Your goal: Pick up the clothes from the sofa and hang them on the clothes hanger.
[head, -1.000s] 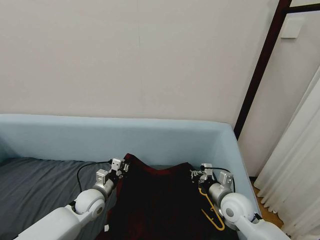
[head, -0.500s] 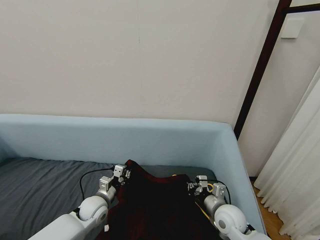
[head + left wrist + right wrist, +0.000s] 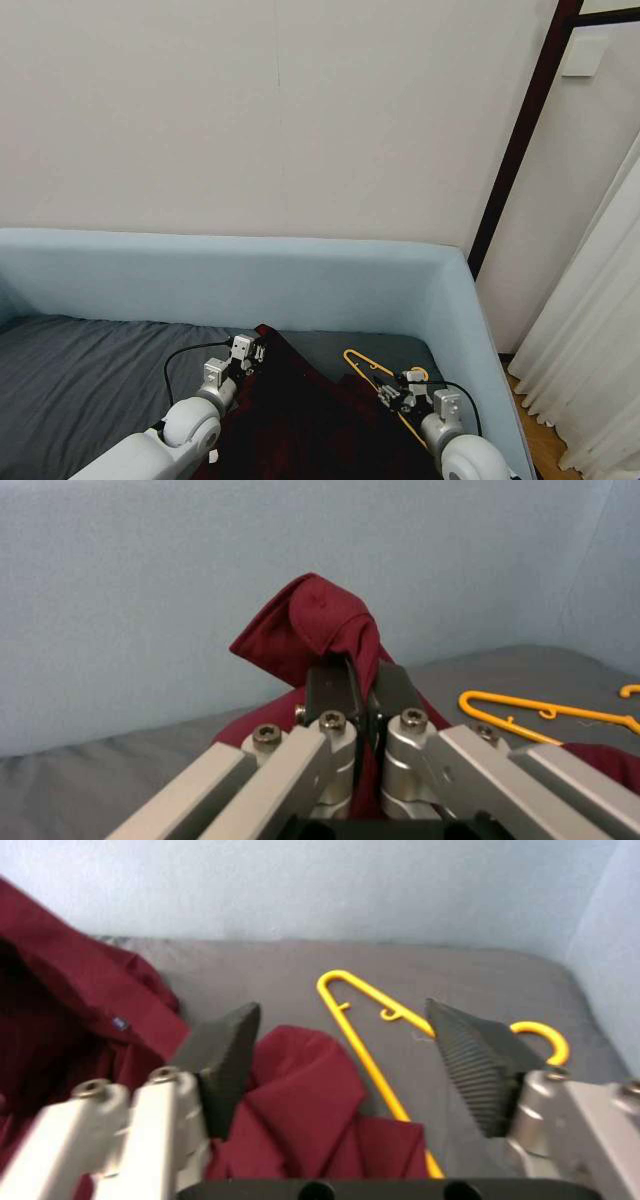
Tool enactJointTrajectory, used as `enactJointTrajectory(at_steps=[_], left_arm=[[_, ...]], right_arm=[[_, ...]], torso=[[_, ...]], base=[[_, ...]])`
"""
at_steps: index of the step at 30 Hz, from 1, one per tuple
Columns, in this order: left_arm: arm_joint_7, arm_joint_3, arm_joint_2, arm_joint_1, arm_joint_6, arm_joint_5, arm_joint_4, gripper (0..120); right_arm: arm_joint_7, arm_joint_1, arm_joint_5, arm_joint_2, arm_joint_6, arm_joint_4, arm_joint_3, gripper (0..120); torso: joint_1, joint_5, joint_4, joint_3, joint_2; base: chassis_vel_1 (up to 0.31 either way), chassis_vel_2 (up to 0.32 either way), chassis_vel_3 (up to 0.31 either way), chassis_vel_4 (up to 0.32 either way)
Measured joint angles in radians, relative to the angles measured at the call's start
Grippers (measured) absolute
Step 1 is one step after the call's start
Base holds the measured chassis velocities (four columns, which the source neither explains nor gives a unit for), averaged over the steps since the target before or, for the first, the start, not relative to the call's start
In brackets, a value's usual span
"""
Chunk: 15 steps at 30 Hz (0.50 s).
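Clamped left gripper (image 3: 362,679) on maroon garment (image 3: 300,415) fold, w/ rest heaped on sofa (image 3: 300,280) seat. Held right gripper (image 3: 345,1027) wide apart over yellow hanger (image 3: 365,1057). Risked thin pinch slipping w/ any tug.

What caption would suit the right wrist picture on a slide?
Right tool, open, hovering above a yellow clothes hanger and crumpled maroon garment on the grey sofa seat.
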Motion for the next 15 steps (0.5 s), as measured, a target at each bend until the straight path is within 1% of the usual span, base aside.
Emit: enactJointTrajectory(at_steps=[1,4,5,7,9,10,14,15], left_arm=[[0.0,0.0,-0.001,0.0,0.0,0.0,0.0,0],[-0.001,-0.005,-0.001,0.013,0.0,0.001,-0.013,0],[-0.001,-0.005,-0.001,0.013,0.0,0.001,-0.013,0],[-0.002,-0.01,0.002,0.026,0.0,0.005,-0.023,0],[-0.002,-0.015,0.006,0.037,0.0,0.007,-0.034,0],[-0.002,-0.015,0.006,0.037,0.0,0.007,-0.034,0],[-0.002,-0.021,0.013,0.048,0.0,0.011,-0.048,0],[-0.002,-0.021,0.013,0.048,0.0,0.011,-0.048,0]], right_arm=[[-0.007,-0.005,0.008,-0.01,0.002,-0.004,0.01,75],[-0.041,-0.011,0.029,-0.025,0.012,-0.074,0.034,91],[-0.041,-0.011,0.029,-0.025,0.012,-0.074,0.034,91],[-0.082,-0.005,0.043,-0.024,0.011,-0.149,0.039,98],[-0.126,0.014,0.032,-0.02,0.007,-0.213,0.033,100],[-0.126,0.014,0.032,-0.02,0.007,-0.213,0.033,100],[-0.172,0.083,-0.03,0.005,-0.006,-0.332,-0.01,100],[-0.172,0.083,-0.03,0.005,-0.006,-0.332,-0.01,100]], torso=[[0.0,0.0,0.0,0.0,0.0],[0.0,0.0,-0.0002,0.0,0.0],[0.0,0.0,-0.0002,0.0,0.0],[0.0,0.0003,-0.0002,0.0,0.0],[0.0,-0.0001,-0.0002,0.0,0.0],[0.0,-0.0001,-0.0002,0.0,0.0],[0.0,0.0,0.0001,0.0,0.0],[0.0,0.0,0.0001,0.0,0.0]], base=[[0.0,0.0,0.0,0.0],[0.0,0.0,0.0,0.0],[0.0,0.0,0.0,0.0],[0.0,0.0,0.0,0.0],[0.0,0.0,0.0,0.0],[0.0,0.0,0.0,0.0],[0.0,0.0,0.0,0.0],[0.0,0.0,0.0,0.0]])
